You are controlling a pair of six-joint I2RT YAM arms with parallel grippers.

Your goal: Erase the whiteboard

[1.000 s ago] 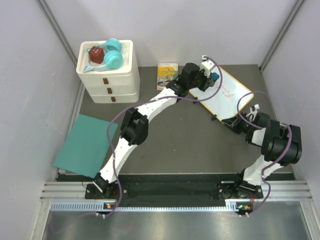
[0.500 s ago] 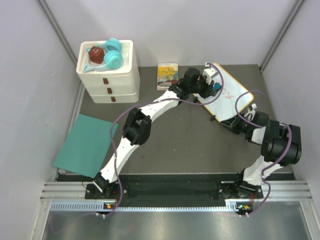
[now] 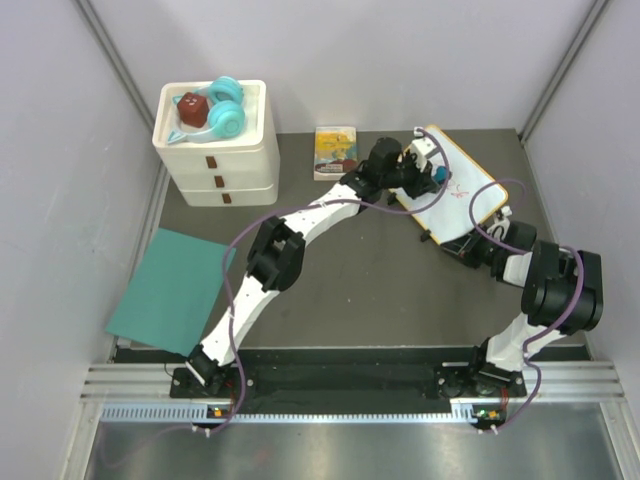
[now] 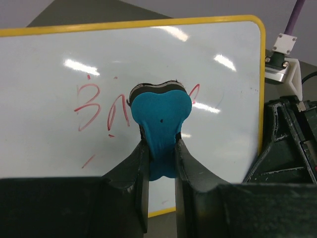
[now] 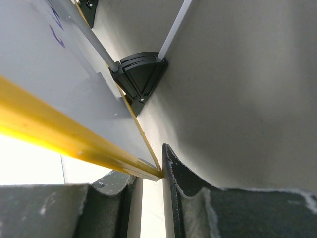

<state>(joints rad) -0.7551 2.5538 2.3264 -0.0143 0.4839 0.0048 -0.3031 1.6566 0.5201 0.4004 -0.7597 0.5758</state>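
The whiteboard (image 3: 466,187), white with a yellow frame, lies tilted at the back right. Red scribbles (image 4: 94,106) mark its surface (image 4: 44,64) in the left wrist view. My left gripper (image 3: 431,172) is shut on a blue eraser (image 4: 161,116) and presses it against the board, over part of the scribbles; in the wrist view the gripper (image 4: 161,148) sits low in the middle. My right gripper (image 3: 470,241) is shut on the board's near edge. In the right wrist view the yellow frame (image 5: 54,136) runs into the gripper (image 5: 148,173), with a black foot (image 5: 138,79) beyond.
A white drawer unit (image 3: 217,145) with teal headphones (image 3: 225,108) and a dark red object stands at the back left. A small yellow picture book (image 3: 335,151) lies beside the left arm. A teal sheet (image 3: 170,290) lies at the left. Grey walls close in on both sides.
My left gripper has slid the eraser nearer and slightly to the right across the board. The right gripper and the board have stayed put.
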